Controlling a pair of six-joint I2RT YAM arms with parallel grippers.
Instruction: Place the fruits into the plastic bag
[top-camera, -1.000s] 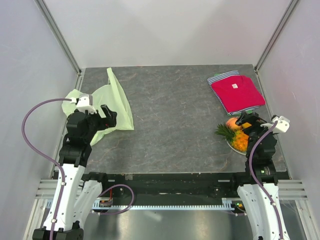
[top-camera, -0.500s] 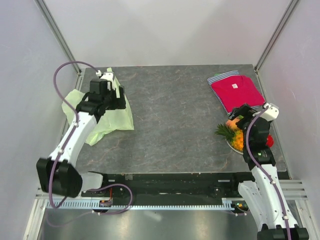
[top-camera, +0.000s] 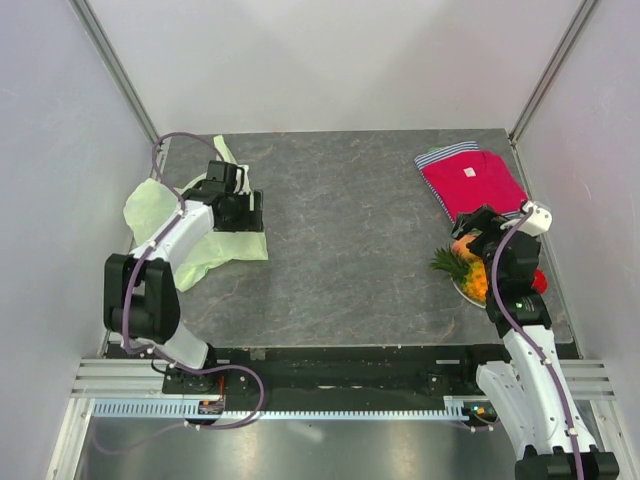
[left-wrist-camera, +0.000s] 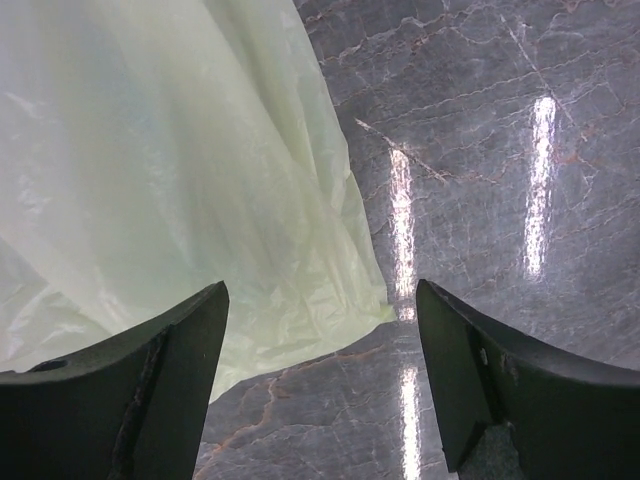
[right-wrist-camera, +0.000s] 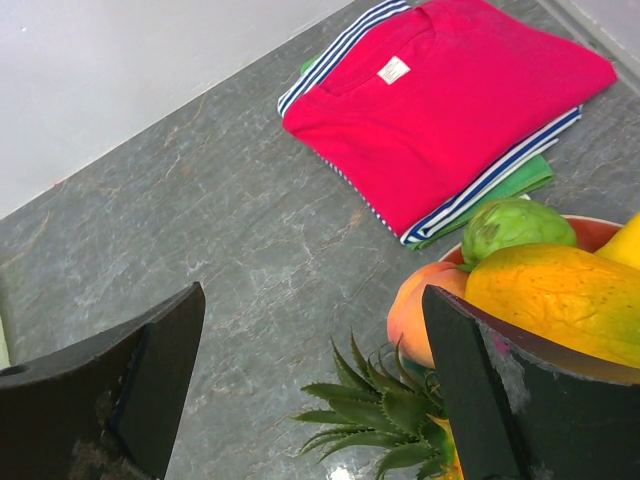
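With left hand (left-wrist-camera: 320, 300) open over bag (left-wrist-camera: 150, 150) corner and right hand (right-wrist-camera: 310, 295) open, pinch top layer only.

Dark grey marbled surface (top-camera: 350, 230). Pale-green plastic bag (top-camera: 235, 245) lies crumpled at far left. Folded red shirt (top-camera: 475, 185) (striped garment (right-wrist-camera: 490, 178) beneath it) lies at far right. A plate (right-wrist-camera: 590, 226) sits just nearer, carrying the fruits (top-camera: 478, 275).

The plastic bag (left-wrist-camera: 150, 180) was thin, creased, translucent film, the counter (left-wrist-camera: 480, 130) glossy veined stone-look with light streaks, the shirt (right-wrist-camera: 440, 110) soft matt cloth, the fruits (right-wrist-camera: 555, 295) smooth, faintly satin plastic
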